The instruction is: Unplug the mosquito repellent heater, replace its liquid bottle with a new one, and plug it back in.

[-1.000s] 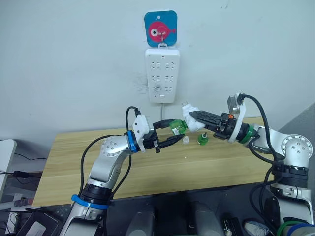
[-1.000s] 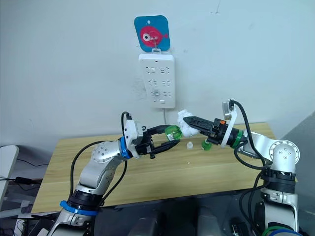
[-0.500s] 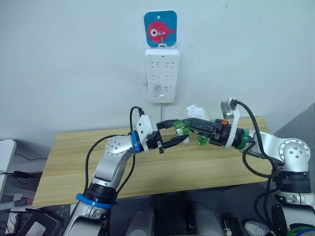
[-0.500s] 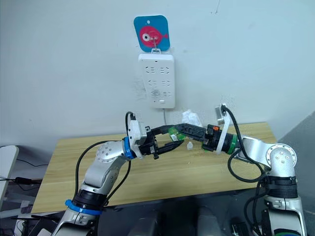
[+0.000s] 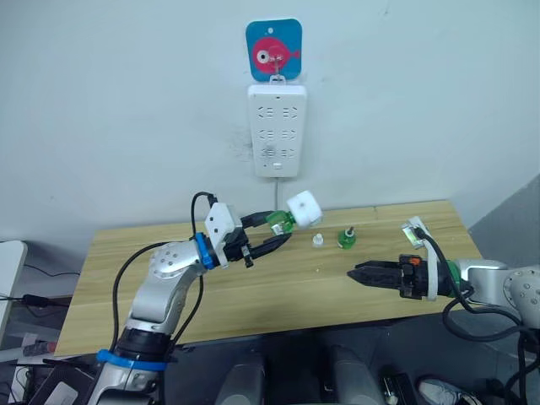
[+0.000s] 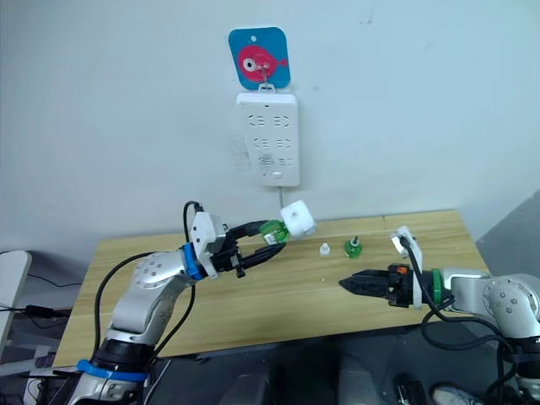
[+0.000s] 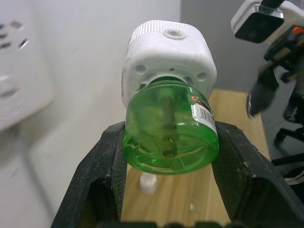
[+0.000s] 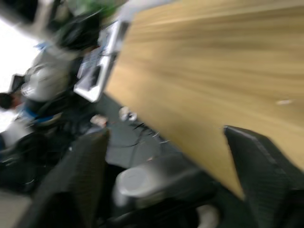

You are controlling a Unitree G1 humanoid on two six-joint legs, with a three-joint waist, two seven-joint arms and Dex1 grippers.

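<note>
left gripper (image 7: pixel 166 156) has its black jaws clamped on the new bottle (image 7: pixel 170 133), a round see-through green plastic one, screwed into the heater (image 7: pixel 168 50), a smooth white rounded block sticking out past the fingertips. right gripper (image 5: pixel 356 273) sits low over the wooden table (image 5: pixel 278 291), jaws spread with nothing between them. old bottle (image 5: pixel 346 238) and a little white cap (image 5: pixel 318 241) sit on the table.

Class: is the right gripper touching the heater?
Apart. The left eye view shows the right gripper low over the table, clear of the heater.
</note>
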